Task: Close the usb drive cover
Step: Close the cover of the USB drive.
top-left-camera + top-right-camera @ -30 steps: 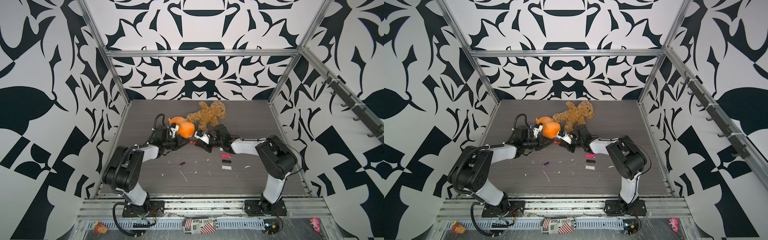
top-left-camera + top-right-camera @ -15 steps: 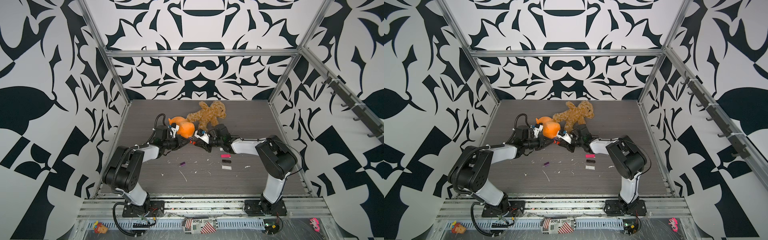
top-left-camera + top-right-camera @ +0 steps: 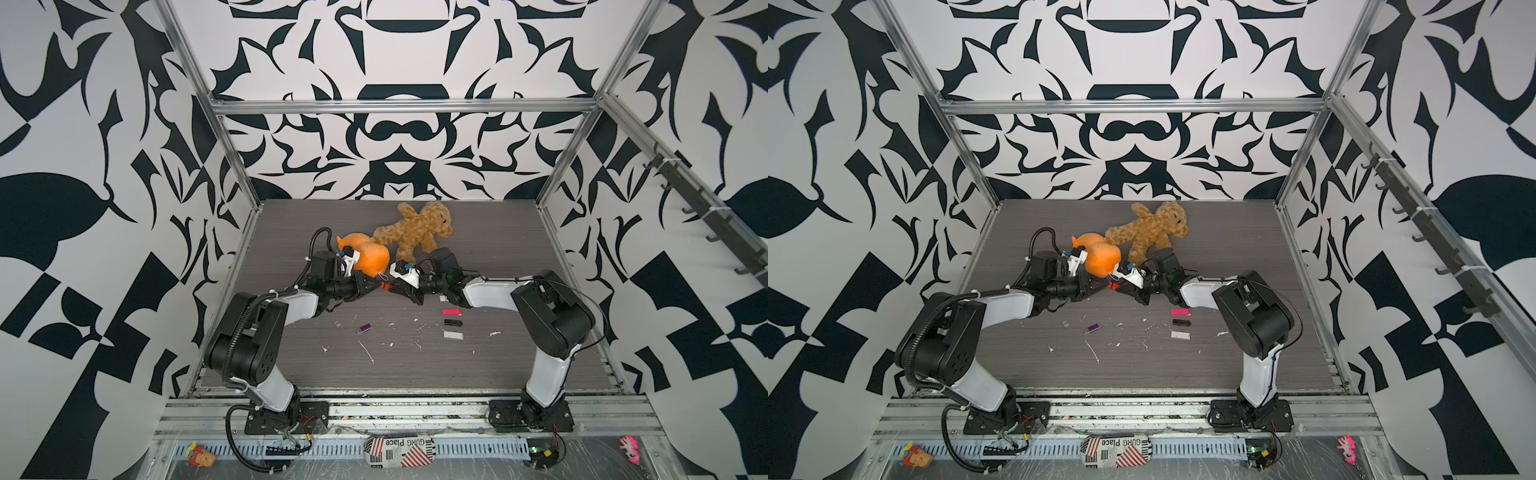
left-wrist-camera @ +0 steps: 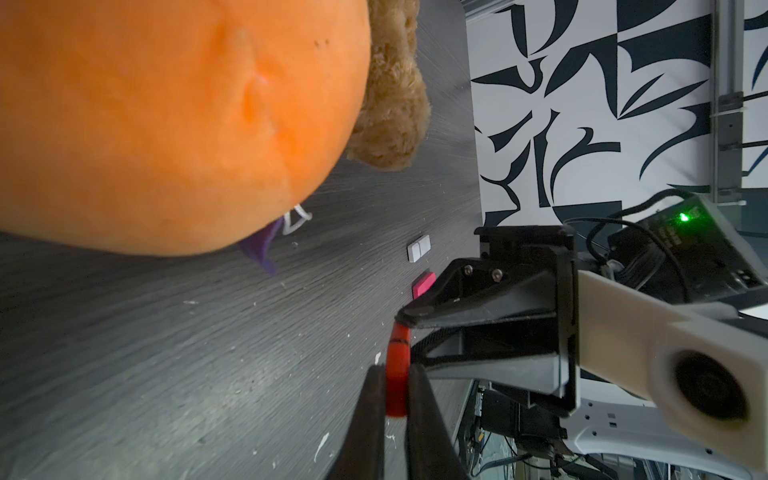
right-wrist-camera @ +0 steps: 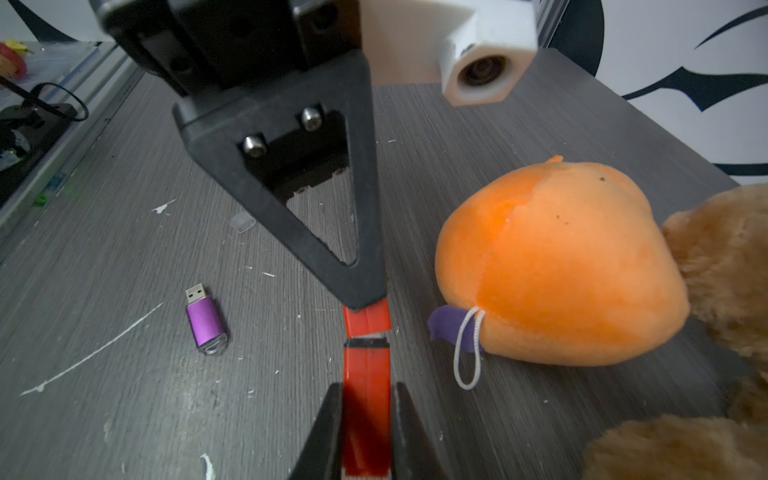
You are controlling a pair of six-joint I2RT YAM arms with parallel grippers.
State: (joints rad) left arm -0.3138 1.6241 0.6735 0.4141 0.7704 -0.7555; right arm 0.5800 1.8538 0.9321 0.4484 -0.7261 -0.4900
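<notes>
The red usb drive is held just above the grey table where the two arms meet, in both top views. In the right wrist view my right gripper is shut on the long red body. My left gripper points at it from the far side and is shut on the short red cover. Body and cover are in line, end to end, with a thin strip of silver plug showing between them. In the left wrist view my left gripper pinches the red cover, whose far end meets the right gripper.
An orange plush lies close behind the grippers, with a brown teddy bear behind it. An uncapped purple drive lies in front. Pink, black and white drives lie under the right arm. White scraps litter the table.
</notes>
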